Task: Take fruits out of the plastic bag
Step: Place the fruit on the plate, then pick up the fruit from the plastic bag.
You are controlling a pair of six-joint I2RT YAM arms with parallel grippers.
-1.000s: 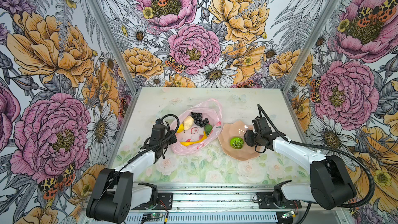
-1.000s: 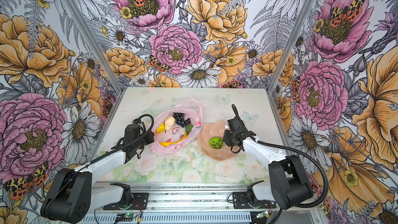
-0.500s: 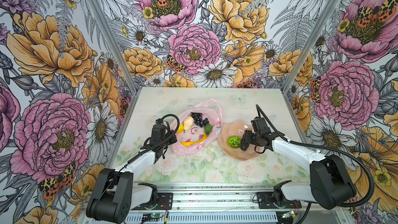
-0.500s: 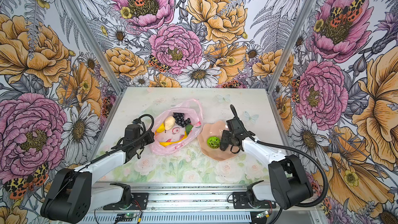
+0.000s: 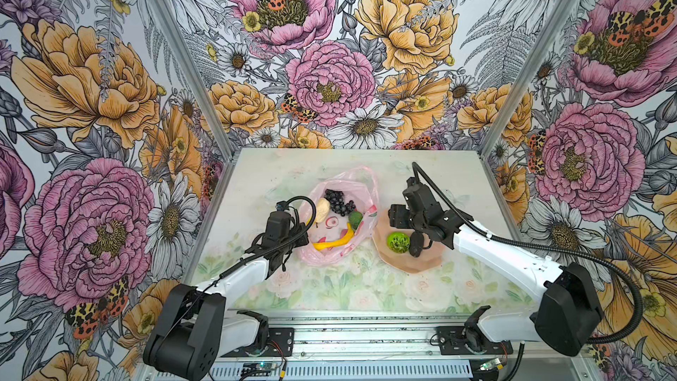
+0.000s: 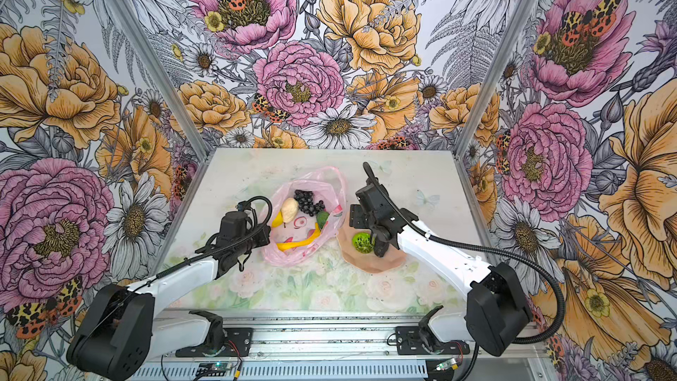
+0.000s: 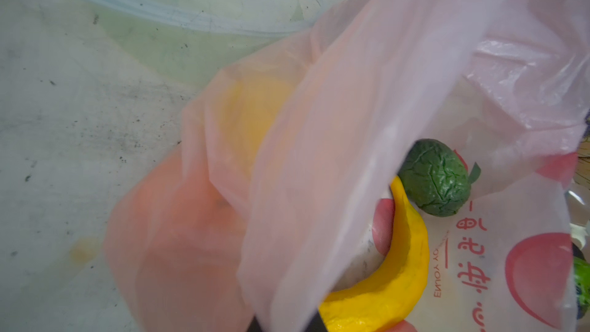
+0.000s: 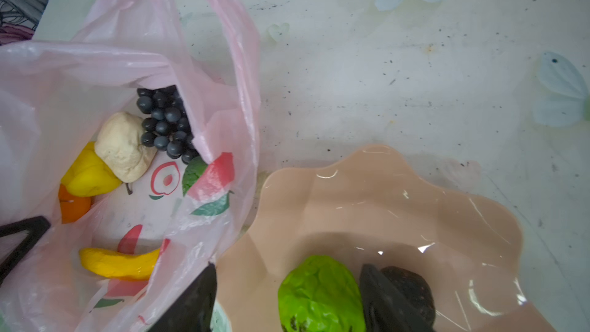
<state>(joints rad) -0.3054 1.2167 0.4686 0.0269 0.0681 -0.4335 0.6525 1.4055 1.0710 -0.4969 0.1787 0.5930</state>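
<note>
Resting in the peach scalloped dish (image 8: 415, 206), the green lime (image 8: 321, 295) lies below the spread jaws of the right gripper (image 8: 287, 282), well clear of them. The left gripper (image 7: 287, 327) has its jaws pressed together on the rim of the pink plastic bag (image 5: 361, 186). This bag lies just beside the dish and holds the banana (image 5: 335, 241), grape bunch (image 5: 339, 201), cream lump (image 5: 322, 210), avocado (image 5: 355, 218), lemon (image 8: 87, 174) and orange piece (image 8: 73, 207).
</note>
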